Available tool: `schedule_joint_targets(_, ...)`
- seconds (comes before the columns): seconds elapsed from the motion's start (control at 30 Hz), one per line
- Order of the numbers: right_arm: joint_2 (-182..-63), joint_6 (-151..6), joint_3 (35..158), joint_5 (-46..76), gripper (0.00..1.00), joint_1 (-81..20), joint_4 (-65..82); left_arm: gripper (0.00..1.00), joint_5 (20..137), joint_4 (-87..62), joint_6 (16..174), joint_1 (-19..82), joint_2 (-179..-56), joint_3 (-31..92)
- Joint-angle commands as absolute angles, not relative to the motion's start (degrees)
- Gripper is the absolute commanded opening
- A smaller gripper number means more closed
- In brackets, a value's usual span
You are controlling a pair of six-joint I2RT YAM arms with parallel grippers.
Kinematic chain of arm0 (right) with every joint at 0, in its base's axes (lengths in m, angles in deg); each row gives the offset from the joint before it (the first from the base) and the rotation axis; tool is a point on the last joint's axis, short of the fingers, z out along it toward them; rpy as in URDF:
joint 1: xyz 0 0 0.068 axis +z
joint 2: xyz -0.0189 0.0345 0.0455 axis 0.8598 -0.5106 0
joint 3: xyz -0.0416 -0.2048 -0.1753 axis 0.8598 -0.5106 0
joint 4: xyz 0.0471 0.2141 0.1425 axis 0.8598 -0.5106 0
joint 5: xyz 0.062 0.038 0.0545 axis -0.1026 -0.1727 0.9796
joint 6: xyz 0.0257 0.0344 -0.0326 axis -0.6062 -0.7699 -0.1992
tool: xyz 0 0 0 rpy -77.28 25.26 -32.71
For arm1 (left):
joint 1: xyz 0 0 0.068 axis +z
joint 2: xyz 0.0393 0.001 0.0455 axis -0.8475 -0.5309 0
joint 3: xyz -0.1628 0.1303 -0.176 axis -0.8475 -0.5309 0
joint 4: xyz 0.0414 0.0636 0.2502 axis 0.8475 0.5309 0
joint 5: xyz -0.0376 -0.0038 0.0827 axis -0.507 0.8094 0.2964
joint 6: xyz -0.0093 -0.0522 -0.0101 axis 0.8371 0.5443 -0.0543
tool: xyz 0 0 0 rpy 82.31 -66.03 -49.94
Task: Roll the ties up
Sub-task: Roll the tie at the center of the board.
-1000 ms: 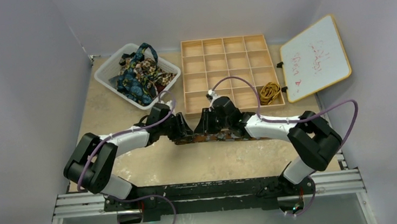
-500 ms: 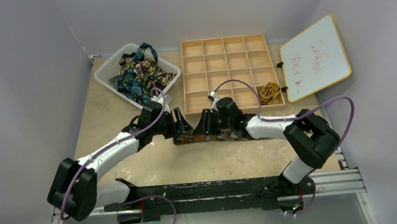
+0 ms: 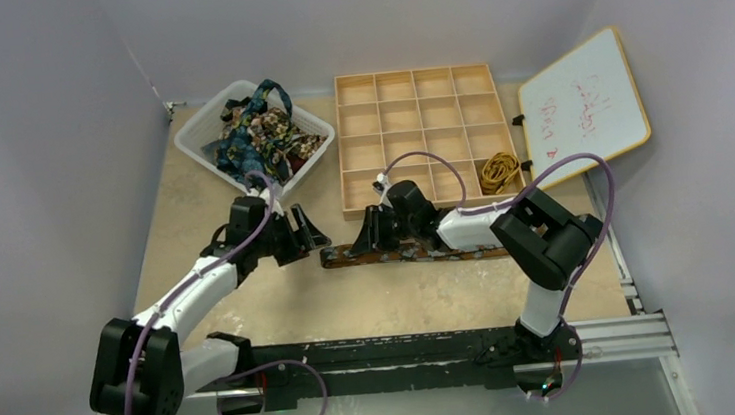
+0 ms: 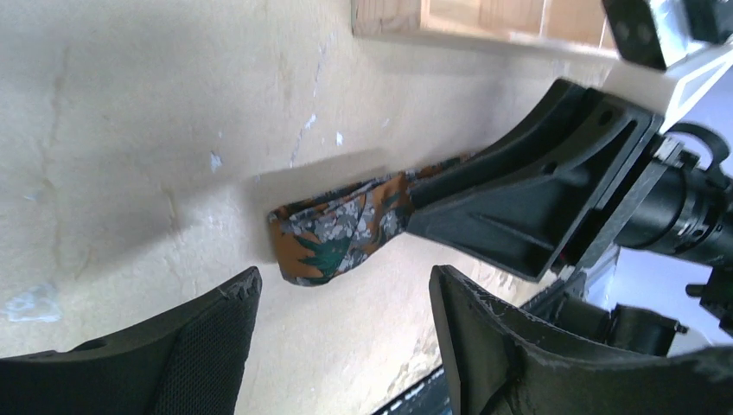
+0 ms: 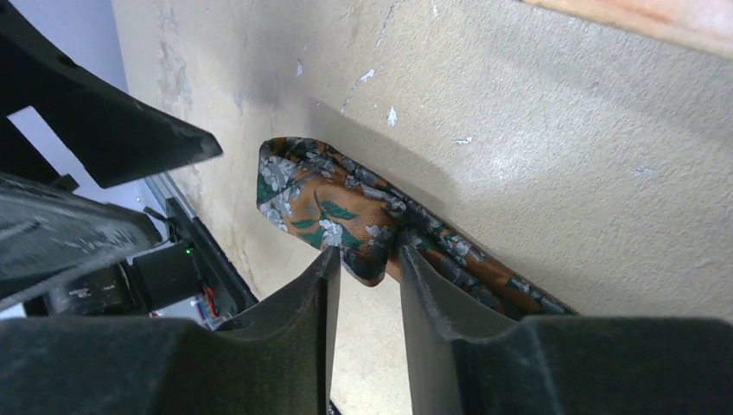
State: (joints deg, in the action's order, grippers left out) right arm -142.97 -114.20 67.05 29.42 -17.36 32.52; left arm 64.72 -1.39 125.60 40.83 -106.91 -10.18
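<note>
1. Left gripper (image 4: 346, 324): jaws wide apart, nothing between them. It sits low over the table (image 3: 371, 297), just short of the tie's folded end, not touching it.
2. Right gripper (image 5: 367, 259): jaws nearly together, still closing on the tie (image 5: 315, 194) a little back from that folded end. The cloth bunches up between the fingers (image 5: 290, 333).
3. The tie is dark brown-orange with grey and green blotches. It lies flat in a straight strip across the table in front of the tray (image 3: 412, 71), running from between the two grippers off under the right arm.
4. Only the wrist views show the fold: the end is doubled back on itself and not yet coiled. The right wrist view shows the pinch closing; from the top, the gripper body hides it.
5. Only the top view shows the tie's full length and everything further back.
6. Back left: white basket (image 3: 198, 132) with a tangled heap of ties (image 3: 257, 137) in blue-teal and brown floral.
7. Back centre: gridded wooden tray, with a gold tie (image 3: 499, 169) loosely coiled in its near right corner cell.
8. Back right: whiteboard (image 3: 586, 108) leaning on the wall, with red handwriting too small to read. No brands or labels can be read.
</note>
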Motion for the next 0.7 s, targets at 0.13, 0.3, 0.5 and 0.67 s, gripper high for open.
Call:
schedule_joint_targets(0.13, -143.4, -113.8, 69.1, 30.9, 0.24, -17.6, 34.5, 0.67, 56.7, -8.1, 124.5, 41.8, -111.7, -13.1)
schedule_joint_targets(0.3, -141.8, -113.6, 67.1, 30.0, 0.03, -17.6, 35.6, 0.67, 56.5, -10.9, 125.6, 42.0, -113.3, -15.2)
schedule_joint_targets(0.5, -141.0, -113.1, 65.6, 31.1, 0.0, -17.6, 35.9, 0.67, 56.1, -16.7, 129.6, 42.1, -114.2, -18.5)
schedule_joint_targets(0.67, -139.9, -113.3, 63.6, 28.9, 0.0, -17.6, 35.0, 0.67, 57.1, -19.7, 131.1, 42.1, -114.2, -20.9)
